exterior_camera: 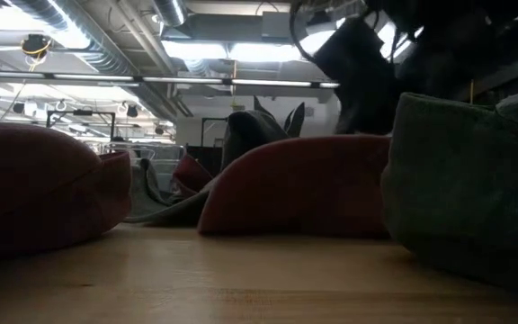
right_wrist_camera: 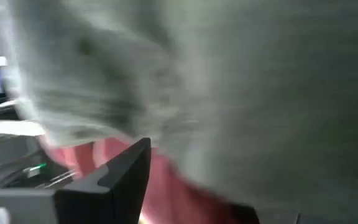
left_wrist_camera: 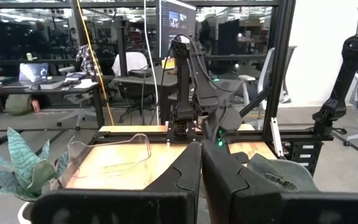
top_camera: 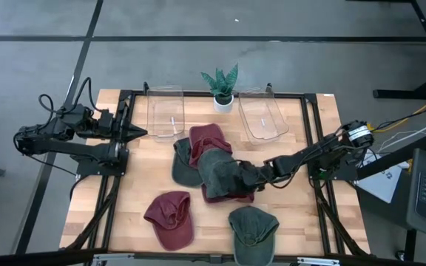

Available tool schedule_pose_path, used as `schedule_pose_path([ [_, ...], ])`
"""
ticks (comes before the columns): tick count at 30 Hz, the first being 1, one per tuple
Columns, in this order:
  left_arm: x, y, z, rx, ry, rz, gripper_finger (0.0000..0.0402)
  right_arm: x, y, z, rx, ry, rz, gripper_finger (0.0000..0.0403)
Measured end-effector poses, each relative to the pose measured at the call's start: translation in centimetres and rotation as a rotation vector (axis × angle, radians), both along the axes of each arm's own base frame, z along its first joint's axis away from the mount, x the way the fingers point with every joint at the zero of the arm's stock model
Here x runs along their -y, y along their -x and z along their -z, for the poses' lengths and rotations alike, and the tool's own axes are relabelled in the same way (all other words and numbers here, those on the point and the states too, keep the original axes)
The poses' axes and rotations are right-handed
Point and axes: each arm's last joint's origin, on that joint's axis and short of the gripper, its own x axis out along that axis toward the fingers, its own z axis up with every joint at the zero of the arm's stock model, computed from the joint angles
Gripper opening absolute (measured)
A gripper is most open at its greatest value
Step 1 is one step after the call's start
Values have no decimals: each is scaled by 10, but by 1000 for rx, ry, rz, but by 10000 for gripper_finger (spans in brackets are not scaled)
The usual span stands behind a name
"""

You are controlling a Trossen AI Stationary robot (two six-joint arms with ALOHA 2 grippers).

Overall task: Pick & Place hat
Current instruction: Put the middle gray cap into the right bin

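Several caps lie on the wooden table (top_camera: 139,185). In a pile at the middle are a dark red cap (top_camera: 209,139), a green cap (top_camera: 183,164), a dark green cap (top_camera: 222,171) and a red cap (top_camera: 231,196) under it. My right gripper (top_camera: 251,175) reaches in from the table's right and is part open at the dark green cap, which fills the right wrist view (right_wrist_camera: 229,74). My left gripper (top_camera: 137,133) is shut and empty at the table's left, fingers (left_wrist_camera: 185,180) pointing toward the right. My right gripper is at the dark green cap by its right-hand edge (top_camera: 242,174), coming nearly level from the table's right. In the right wrist view the cloth (right_wrist_camera: 185,124) lies over the fingers and hides the contact; one finger (right_wrist_camera: 120,177) shows beneath it. The cap rests on the red cap below.
Two clear bins (top_camera: 166,111) (top_camera: 262,116) and a small potted plant (top_camera: 222,87) stand at the far edge. A dark red cap (top_camera: 170,219) and a green cap (top_camera: 253,226) lie near the front edge. Bare wood lies at front left.
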Motion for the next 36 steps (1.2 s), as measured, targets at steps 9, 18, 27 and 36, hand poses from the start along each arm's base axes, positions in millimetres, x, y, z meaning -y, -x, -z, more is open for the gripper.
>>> schedule_pose_path([
  [9,0,0,0,0,0,0,12,3,-4,-4,43,37,100,206],
  [18,0,0,0,0,0,0,9,2,-8,-15,152,66,54,81],
  [27,0,0,0,0,0,0,12,7,-5,-55,338,234,-12,16],
  [36,0,0,0,0,0,0,10,25,-5,-127,490,542,-43,8],
])
